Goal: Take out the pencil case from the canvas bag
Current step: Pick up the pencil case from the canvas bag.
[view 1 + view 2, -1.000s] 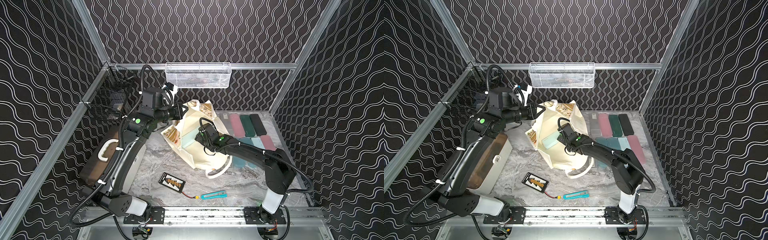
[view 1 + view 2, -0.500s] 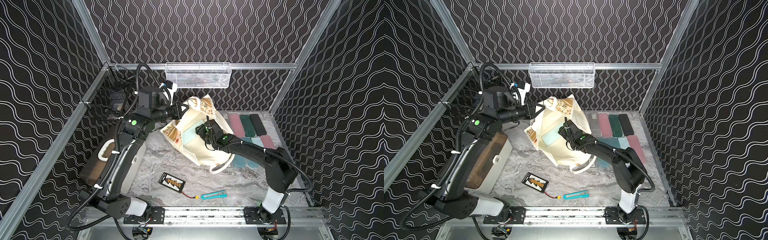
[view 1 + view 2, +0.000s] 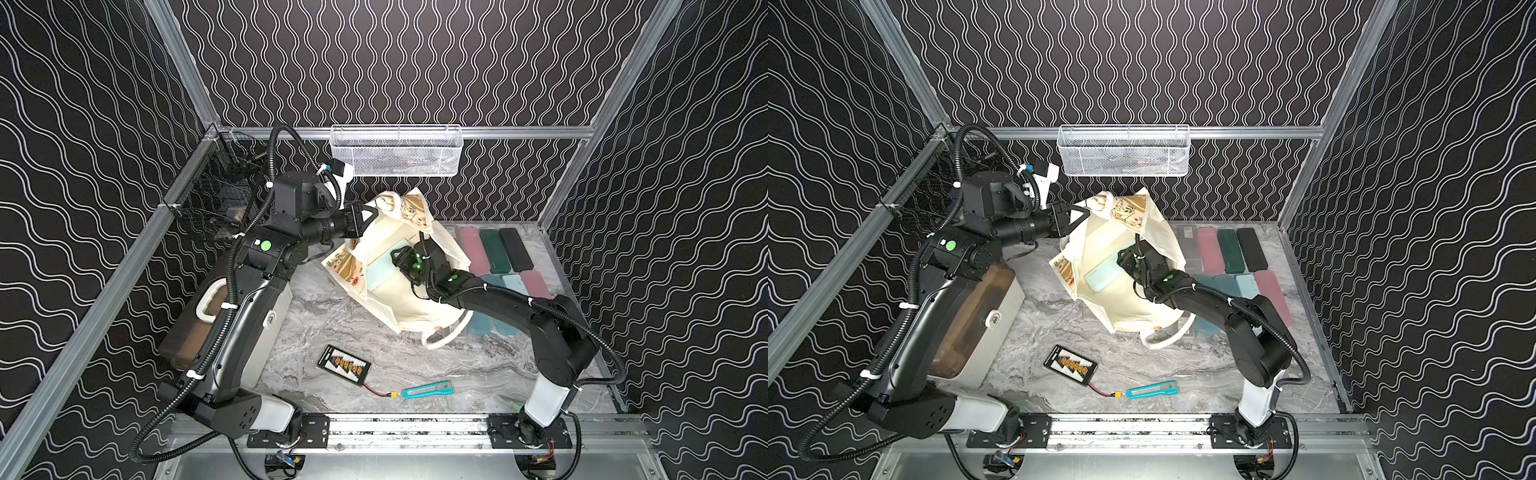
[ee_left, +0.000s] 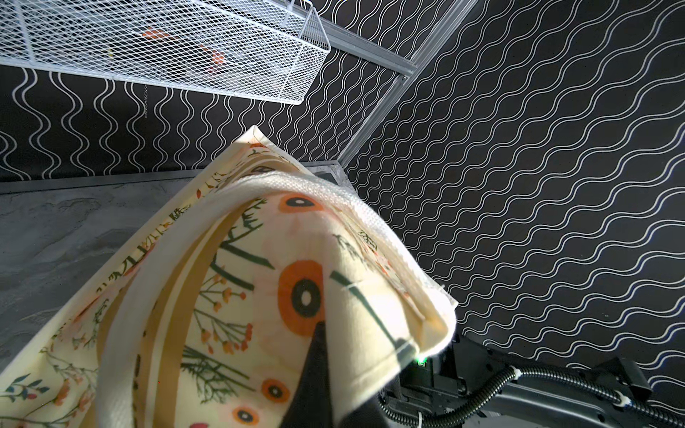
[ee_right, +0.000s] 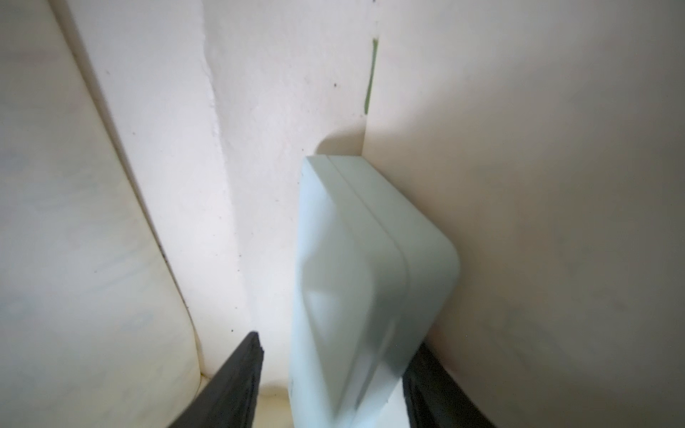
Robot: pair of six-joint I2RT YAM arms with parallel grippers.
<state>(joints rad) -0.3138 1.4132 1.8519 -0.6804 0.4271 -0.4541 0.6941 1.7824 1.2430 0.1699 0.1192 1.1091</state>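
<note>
The left gripper (image 3: 368,216) clamps the newly hoisted bag (image 3: 407,307); the right gripper (image 5: 333,341), jaws parted, closes around the case (image 5: 370,241): grasp imminent.

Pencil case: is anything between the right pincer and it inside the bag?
Nothing visible. Inside the canvas bag, the right pincer straddles the pale pencil case, fingers on either side.

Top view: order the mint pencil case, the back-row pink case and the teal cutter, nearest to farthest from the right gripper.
1. Mint pencil case: in the canvas bag, at the right gripper.
2. Pink case: back row.
3. Teal cutter: table front.
</note>
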